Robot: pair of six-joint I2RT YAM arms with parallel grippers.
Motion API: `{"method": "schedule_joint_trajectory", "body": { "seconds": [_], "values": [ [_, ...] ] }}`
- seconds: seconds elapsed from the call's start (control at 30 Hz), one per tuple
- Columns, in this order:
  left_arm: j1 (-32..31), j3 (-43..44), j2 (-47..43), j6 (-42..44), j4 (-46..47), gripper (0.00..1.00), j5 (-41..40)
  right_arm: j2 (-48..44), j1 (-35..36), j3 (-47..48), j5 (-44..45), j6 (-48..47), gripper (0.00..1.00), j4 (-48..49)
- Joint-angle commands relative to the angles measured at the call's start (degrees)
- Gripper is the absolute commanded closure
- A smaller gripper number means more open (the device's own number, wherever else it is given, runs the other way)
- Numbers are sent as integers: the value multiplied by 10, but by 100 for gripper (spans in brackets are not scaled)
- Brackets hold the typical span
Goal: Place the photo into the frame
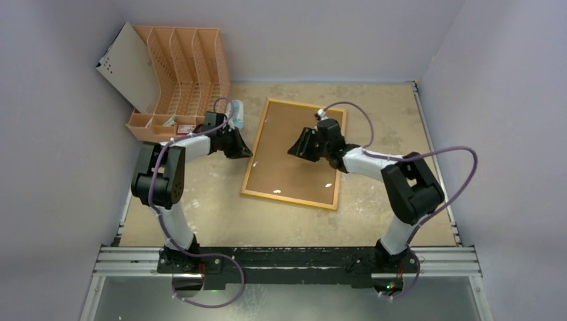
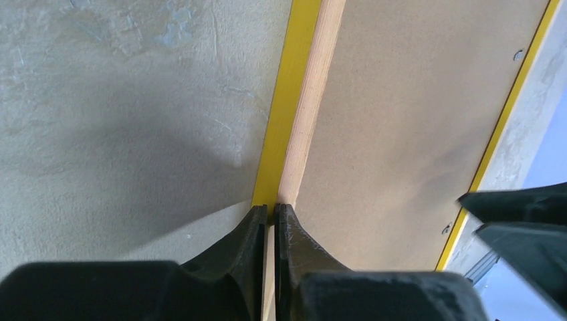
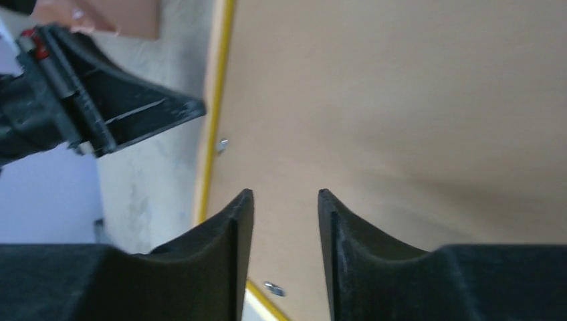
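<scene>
The frame (image 1: 287,200) lies face down in the middle of the table, with a brown backing board (image 1: 294,175) filling it inside the yellow rim. My left gripper (image 1: 242,150) is at the frame's left side. In the left wrist view it (image 2: 271,208) is shut on the frame's edge (image 2: 287,100), pinching the yellow rim and wood strip. My right gripper (image 1: 295,150) hovers over the backing board (image 3: 401,100); it (image 3: 285,194) is open and holds nothing. A small blue-and-white patch (image 1: 237,114) shows behind the left arm; I cannot tell whether it is the photo.
An orange slotted file rack (image 1: 184,63) stands at the back left, with a white panel (image 1: 124,63) leaning on it. Small metal tabs (image 1: 274,192) sit along the frame's near edge. Grey walls close in the table on three sides.
</scene>
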Motion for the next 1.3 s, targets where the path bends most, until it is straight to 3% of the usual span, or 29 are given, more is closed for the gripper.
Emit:
{"method": "schedule_joint_trajectory", "body": {
  "seconds": [0.0, 0.13, 0.3, 0.73, 0.97, 1.27],
  "values": [
    [-4, -49, -6, -8, -32, 95, 23, 48, 33, 22, -106, 59, 61, 106],
    [-8, -72, -10, -17, -25, 99, 41, 88, 48, 24, -131, 107, 71, 157],
    [-11, -92, -14, -21, -21, 100, 53, 128, 75, 39, -120, 158, 74, 174],
    [-12, -105, -30, -13, -33, 100, 41, 181, 132, 51, -71, 211, 59, 207],
    [-11, -106, -33, -9, -40, 100, 31, 193, 143, 70, -14, 190, 59, 200],
    [-11, -115, -34, -16, -35, 100, 31, 211, 147, 71, -11, 185, 58, 252]
  ]
}}
